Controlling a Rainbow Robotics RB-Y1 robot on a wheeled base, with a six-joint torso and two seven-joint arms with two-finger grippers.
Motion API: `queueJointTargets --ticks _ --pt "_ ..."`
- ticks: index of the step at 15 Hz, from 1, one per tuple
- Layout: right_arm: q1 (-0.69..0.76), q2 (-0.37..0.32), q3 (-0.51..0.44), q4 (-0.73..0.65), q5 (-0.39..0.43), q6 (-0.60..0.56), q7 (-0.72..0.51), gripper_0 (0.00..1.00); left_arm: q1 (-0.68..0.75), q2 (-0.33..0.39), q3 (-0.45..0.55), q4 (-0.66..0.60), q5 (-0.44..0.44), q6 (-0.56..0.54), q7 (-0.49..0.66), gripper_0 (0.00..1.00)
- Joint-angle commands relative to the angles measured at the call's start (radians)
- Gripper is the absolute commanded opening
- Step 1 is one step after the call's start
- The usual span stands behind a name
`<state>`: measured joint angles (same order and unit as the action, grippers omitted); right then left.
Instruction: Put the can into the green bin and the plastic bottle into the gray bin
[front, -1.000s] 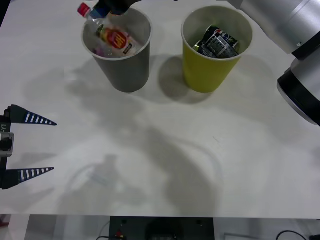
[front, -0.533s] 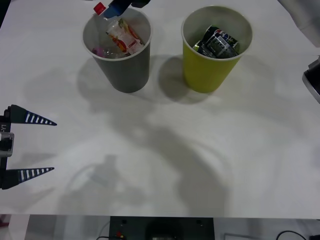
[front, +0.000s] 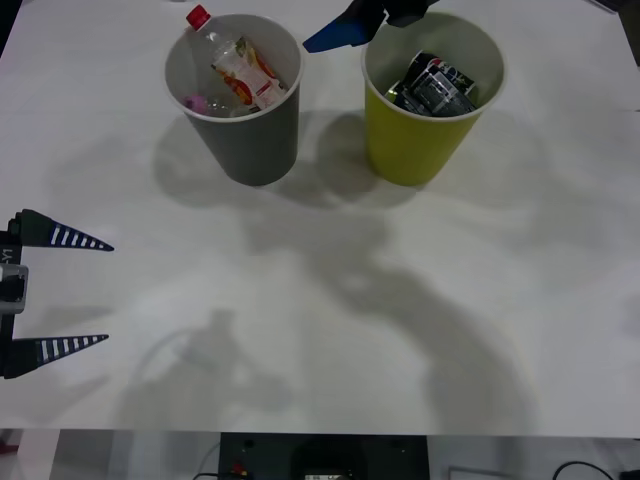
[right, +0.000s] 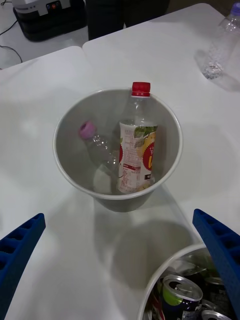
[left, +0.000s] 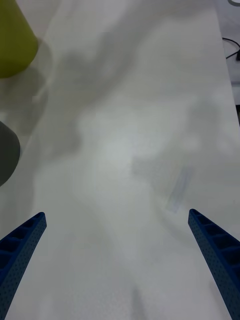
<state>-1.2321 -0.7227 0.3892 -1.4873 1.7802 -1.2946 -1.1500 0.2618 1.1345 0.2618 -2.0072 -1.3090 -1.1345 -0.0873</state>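
The plastic bottle (front: 245, 72) leans inside the gray bin (front: 240, 140), its red cap poking above the rim; it shows there in the right wrist view too (right: 137, 150). Crushed cans (front: 437, 85) lie in the green bin (front: 415, 150). My right gripper (right: 120, 270) hangs open and empty above the gap between the two bins, one blue finger (front: 335, 36) showing at the far edge of the front view. My left gripper (front: 55, 290) is parked open at the table's near left, holding nothing.
A clear pink-capped item (right: 97, 142) lies in the gray bin beside the bottle. A second clear bottle (right: 220, 50) stands on a farther table. The white table (front: 320, 300) stretches bare from the bins to me.
My right gripper let go of the plastic bottle, which dropped into the gray bin, then moved right from above that bin toward the green one. The left arm stayed still.
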Motion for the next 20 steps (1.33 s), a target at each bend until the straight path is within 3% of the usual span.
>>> queueJointTargets --ticks 1,4,9,14,20 --pt "0.129 -0.093 -0.104 -0.12 -0.079 -0.052 0.038 1.0 0.0 0.0 0.0 0.0 0.0 0.0 0.0 0.98" --pt "0.284 -0.175 -0.21 -0.26 -0.124 -0.061 0.072 1.0 0.0 0.0 0.0 0.0 0.0 0.0 0.0 0.98" --pt "0.566 -0.244 -0.397 -0.398 -0.246 -0.063 0.277 1.0 0.0 0.0 0.0 0.0 0.0 0.0 0.0 0.98" --pt "0.824 -0.265 -0.546 -0.498 -0.312 -0.077 0.46 1.0 0.0 0.0 0.0 0.0 0.0 0.0 0.0 0.98" --pt "1.0 -0.261 -0.668 -0.502 -0.354 -0.157 0.644 1.0 0.0 0.0 0.0 0.0 0.0 0.0 0.0 0.98"
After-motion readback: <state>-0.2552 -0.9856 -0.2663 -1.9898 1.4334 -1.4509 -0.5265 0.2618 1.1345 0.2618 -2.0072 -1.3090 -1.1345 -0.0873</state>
